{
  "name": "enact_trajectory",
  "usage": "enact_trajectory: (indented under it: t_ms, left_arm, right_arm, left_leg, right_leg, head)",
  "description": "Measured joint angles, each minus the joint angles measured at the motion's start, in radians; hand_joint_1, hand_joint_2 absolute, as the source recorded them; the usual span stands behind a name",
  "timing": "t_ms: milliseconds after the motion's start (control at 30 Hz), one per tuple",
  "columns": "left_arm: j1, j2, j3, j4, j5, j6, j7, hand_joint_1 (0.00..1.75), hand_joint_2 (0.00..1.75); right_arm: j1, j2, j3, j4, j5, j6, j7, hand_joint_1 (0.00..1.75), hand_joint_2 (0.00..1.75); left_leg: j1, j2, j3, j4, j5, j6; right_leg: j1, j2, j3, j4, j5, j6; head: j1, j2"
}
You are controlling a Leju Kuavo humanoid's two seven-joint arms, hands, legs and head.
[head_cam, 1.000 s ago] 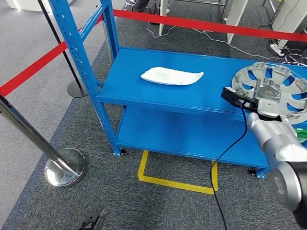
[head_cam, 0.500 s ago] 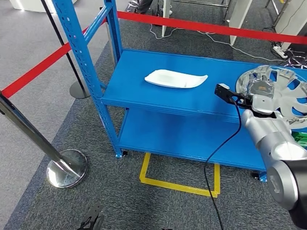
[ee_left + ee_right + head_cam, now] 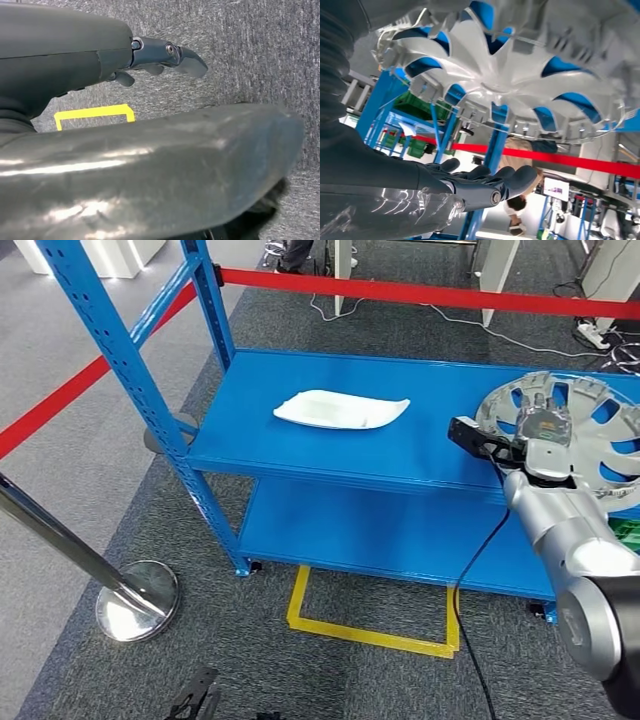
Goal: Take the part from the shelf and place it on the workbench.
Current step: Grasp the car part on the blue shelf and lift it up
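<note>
A silver spoked wheel cover (image 3: 498, 410) lies at the right end of the blue shelf's upper deck (image 3: 423, 455). My right hand (image 3: 545, 435) is over the cover's hub. In the right wrist view the cover (image 3: 508, 85) is close to my right hand (image 3: 482, 182), whose fingers are stretched out straight and hold nothing. A flat white part (image 3: 340, 410) lies further left on the same deck, apart from the hand. My left hand (image 3: 166, 52) hangs over the grey carpet with its fingers extended and holds nothing.
Red barrier tape (image 3: 423, 290) runs behind and left of the shelf, with a chrome post base (image 3: 136, 600) on the carpet at the left. A yellow floor mark (image 3: 370, 630) lies before the shelf. A black cable (image 3: 475, 570) hangs from my right wrist. A person (image 3: 520, 150) is beyond the tape.
The whole picture has shifted a little, so the camera moved. My right hand stays over the wheel cover's hub. The white part has not moved on the deck.
</note>
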Motion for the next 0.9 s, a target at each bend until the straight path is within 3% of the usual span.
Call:
enact_trajectory:
  t_ms: [67,133,200,267,400,467,667,900]
  left_arm:
    - [0.001,0.000,0.000,0.000,0.001,0.000,0.000,0.00,0.00]
    - [0.000,0.000,0.000,0.000,0.000,0.000,-0.001,0.00,0.00]
    - [-0.002,0.001,0.000,0.000,0.000,0.000,-0.002,0.00,0.00]
    - [-0.001,0.000,0.000,0.000,-0.001,0.000,-0.002,0.00,0.00]
    - [-0.002,-0.001,0.000,0.000,-0.002,0.000,-0.002,0.00,0.00]
    - [-0.002,-0.001,0.000,0.000,-0.006,0.000,-0.001,0.00,0.00]
    - [-0.006,-0.004,-0.001,0.000,-0.016,-0.004,0.006,0.00,0.00]
    - [-0.009,-0.010,-0.005,0.000,-0.022,-0.008,0.008,0.00,0.00]
  right_arm:
    - [0.001,0.001,0.000,0.000,0.001,0.000,-0.002,0.00,1.75]
    - [0.001,0.004,0.000,0.000,0.002,-0.002,-0.009,0.00,1.75]
    - [0.001,0.006,0.000,0.000,0.001,-0.005,-0.018,0.00,1.75]
    - [0.002,0.006,0.000,0.000,0.001,-0.008,-0.025,0.00,1.75]
    - [0.001,0.014,0.000,-0.001,0.001,-0.001,-0.035,0.00,1.75]
    - [-0.001,0.018,-0.002,0.000,-0.003,0.030,-0.029,0.00,1.75]
    - [0.007,0.032,-0.021,0.000,-0.009,0.120,0.018,0.00,1.75]
    - [0.030,0.033,-0.025,0.007,0.017,0.152,0.085,0.00,1.75]
  left_leg:
    - [-0.003,0.000,0.002,-0.052,0.055,0.008]
    - [-0.009,0.000,0.053,-0.183,0.133,0.020]
    - [-0.013,0.001,0.089,-0.266,0.160,0.028]
    - [-0.014,0.001,0.097,-0.283,0.160,0.031]
    - [-0.012,-0.003,0.099,-0.295,0.169,0.030]
    - [-0.013,-0.006,0.099,-0.295,0.166,0.034]
    - [-0.015,-0.007,0.099,-0.295,0.165,0.044]
    - [-0.012,-0.006,0.103,-0.295,0.168,0.046]
  right_leg:
    - [0.002,0.000,0.010,0.000,-0.009,-0.001]
    - [0.004,0.000,0.020,0.000,-0.019,0.004]
    - [0.008,0.000,0.022,-0.001,-0.028,0.012]
    - [0.009,0.000,0.026,-0.008,-0.032,0.019]
    - [0.012,-0.006,0.035,-0.028,-0.026,0.005]
    - [0.011,-0.011,0.040,-0.036,-0.026,0.006]
    - [0.010,-0.013,0.044,-0.046,-0.024,0.026]
    - [0.012,-0.012,0.042,-0.046,-0.022,0.030]
  head:
    - [0.000,0.000]
    - [0.000,0.000]
    - [0.001,0.000]
    - [0.002,0.000]
    - [0.003,0.000]
    - [0.004,0.000]
    - [0.003,0.000]
    - [0.003,0.000]
